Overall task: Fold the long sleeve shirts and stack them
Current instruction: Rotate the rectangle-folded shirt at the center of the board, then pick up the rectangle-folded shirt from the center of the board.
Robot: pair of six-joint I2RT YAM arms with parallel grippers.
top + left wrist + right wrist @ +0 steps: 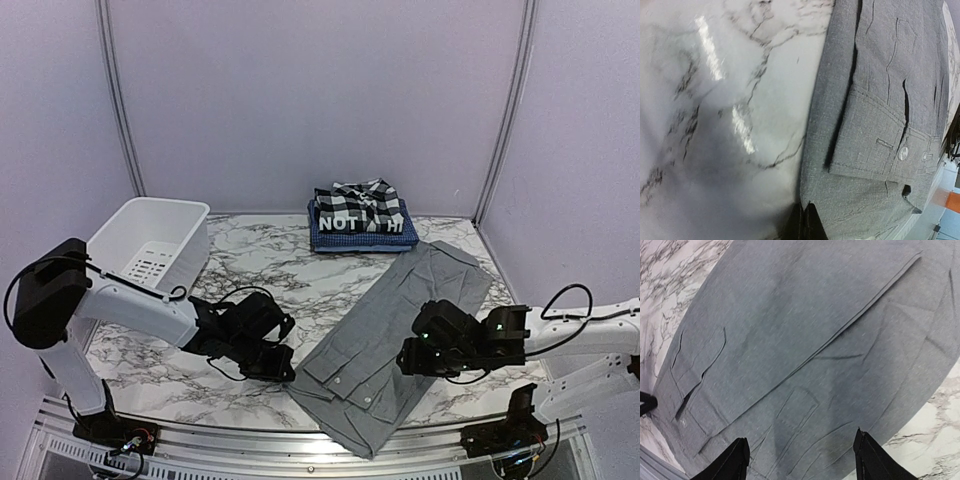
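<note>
Left wrist view: the left tool (802, 223) is clenched at the edge of the grey shirt (880, 100). The right tool (801, 457) hangs released above it.

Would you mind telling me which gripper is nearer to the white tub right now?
Left. The left gripper sits at the grey shirt's left edge, on the white tub's side; the right gripper is over the shirt's right side, farther away.

The grey shirt (875, 75) is woven of matt, finely textured cloth, and its buttons (903, 153) are finished pale and shiny. The desk (715, 125) is surfaced in smooth, glossy marble pattern. The tub (190, 250) is moulded in smooth white plastic.
</note>
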